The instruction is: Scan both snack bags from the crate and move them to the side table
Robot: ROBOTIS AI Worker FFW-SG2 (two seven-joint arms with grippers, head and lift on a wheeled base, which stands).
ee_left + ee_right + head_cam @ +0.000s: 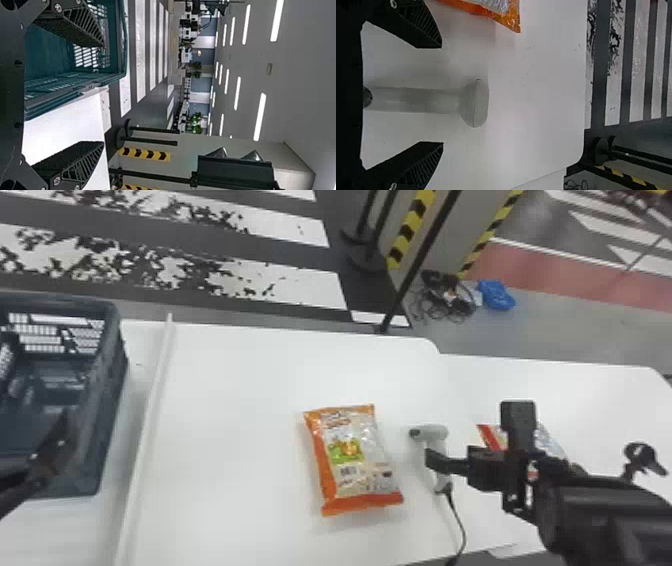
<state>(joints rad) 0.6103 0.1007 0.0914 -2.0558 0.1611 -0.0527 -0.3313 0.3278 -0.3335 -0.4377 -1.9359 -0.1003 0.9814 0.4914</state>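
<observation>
My right gripper [472, 432] is beside the grey handheld scanner [431, 433]. In the right wrist view the gripper [442, 95] stands open, the scanner [415, 99] lying on the table between and below its fingers. An orange snack bag [352, 457] lies flat left of the scanner; its corner [510, 20] shows in the right wrist view. Another bag, red and silvery [491, 437], rests on the side table, partly covered by my right arm. At the crate [114, 390], my left gripper [62, 440] is over its near left part; in the left wrist view this gripper [104, 94] is open.
A raised white strip [150, 400] runs along the main table [240, 430] between crate and orange bag. The side table [590, 390] adjoins at the right. The scanner's black cable [459, 520] trails to the near edge. Black poles [425, 255] stand behind the tables.
</observation>
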